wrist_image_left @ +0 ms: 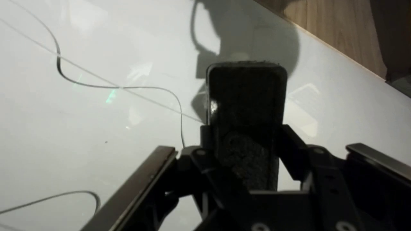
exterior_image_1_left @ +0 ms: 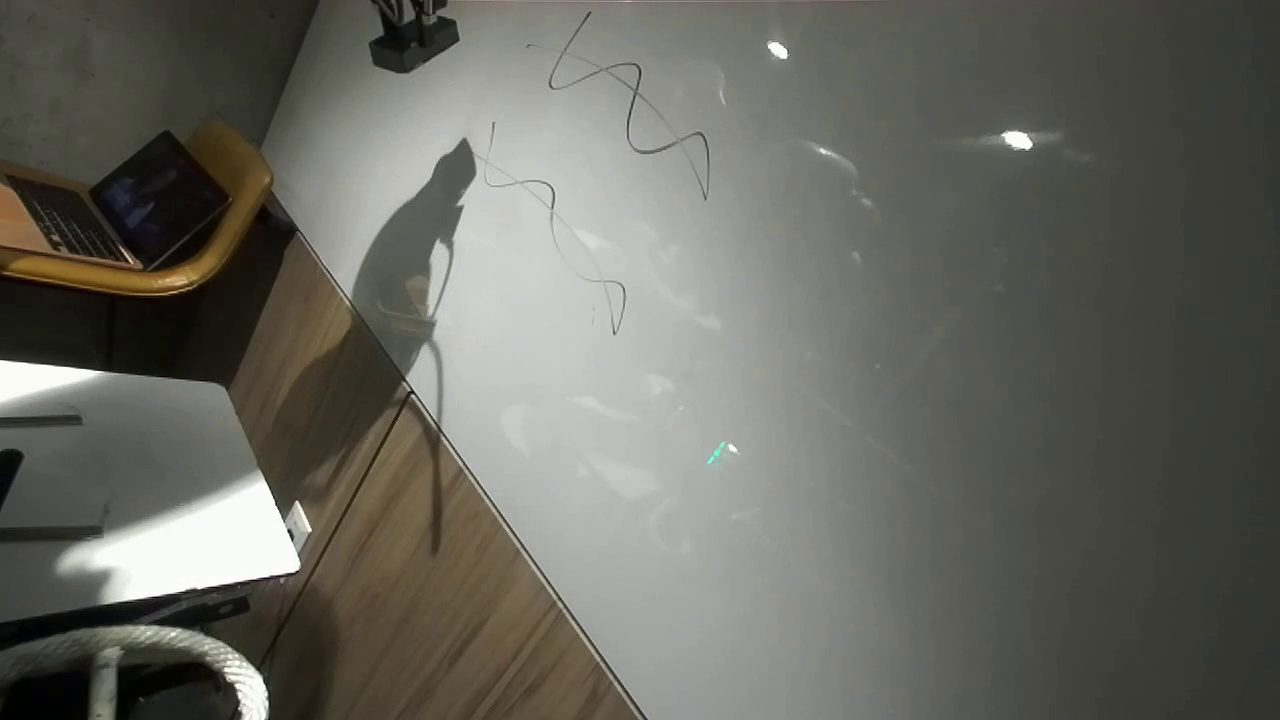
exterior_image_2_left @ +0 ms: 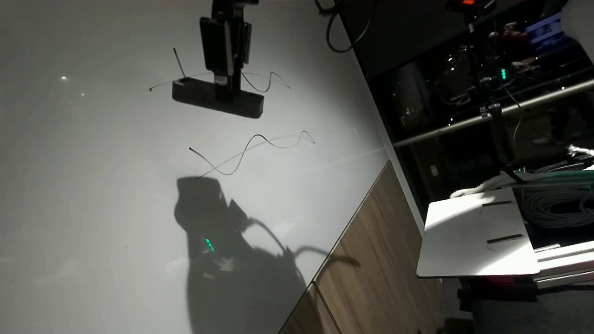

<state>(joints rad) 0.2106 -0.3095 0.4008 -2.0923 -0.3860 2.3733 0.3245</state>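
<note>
"What does the wrist view show?"

"A black rectangular block with rounded corners [wrist_image_left: 247,99], its face dark and rough-looking. The black fingers [wrist_image_left: 207,138] are closed on it, pressing on its two long sides. Behind lies a glossy white board [wrist_image_left: 154,128], with thin dark wavy lines [wrist_image_left: 96,86] crossed by paler straight lines [wrist_image_left: 86,71]."

"How would the block handle?"

"I'd judge it light, stiff in the body, perhaps soft on the face, and not fragile. Across its narrow width, midway along, seems the surest hold."

"And from outside?"

"In an exterior view, the block [exterior_image_1_left: 414,48] hangs at the top edge, over the board, with the arm's grey shadow [exterior_image_1_left: 410,235] apart from it. An open laptop [exterior_image_1_left: 70,215] rests on a mustard-yellow chair [exterior_image_1_left: 245,185]. In an exterior view, the fingers grip the block [exterior_image_2_left: 216,98] near the middle of its length; it overlaps a wavy line and seems to stand clear of the board. Well apart is a flat white plate with dark slots [exterior_image_2_left: 464,241]."

"Any writing?"

"No brand or label I can read. Small green glowing marks [exterior_image_2_left: 209,245] show on the board, too blurred to make out, and the wavy lines form no words."
</note>
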